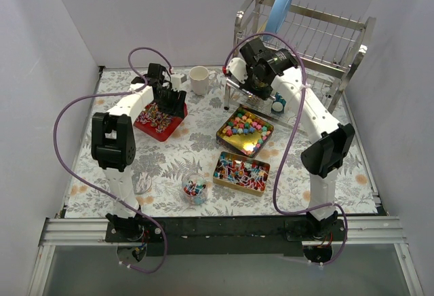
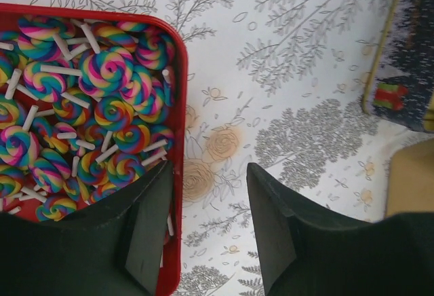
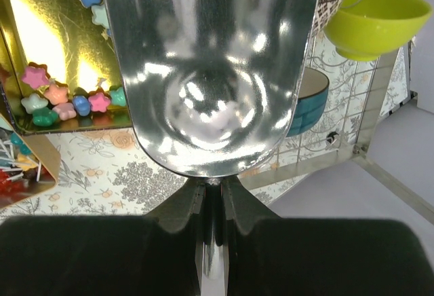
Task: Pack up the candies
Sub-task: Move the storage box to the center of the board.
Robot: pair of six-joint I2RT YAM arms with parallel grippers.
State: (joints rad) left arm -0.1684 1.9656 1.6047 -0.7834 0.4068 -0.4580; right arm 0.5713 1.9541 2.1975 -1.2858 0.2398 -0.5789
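Observation:
My left gripper is open and empty, low over the right rim of the red tray. That tray holds many rainbow swirl candies on white sticks. One finger is over the tray and the other over the cloth. From above, this gripper hangs over the red tray. My right gripper is shut on the handle of an empty shiny metal scoop. It is raised by the rack, behind the gold tray of pastel star candies. Some star candies show beside the scoop.
A second gold tray of red-white-blue wrapped candies lies near the front. A small clear cup holds some candies. A clear lid lies to its left. A white mug and a dish rack with bowls stand at the back.

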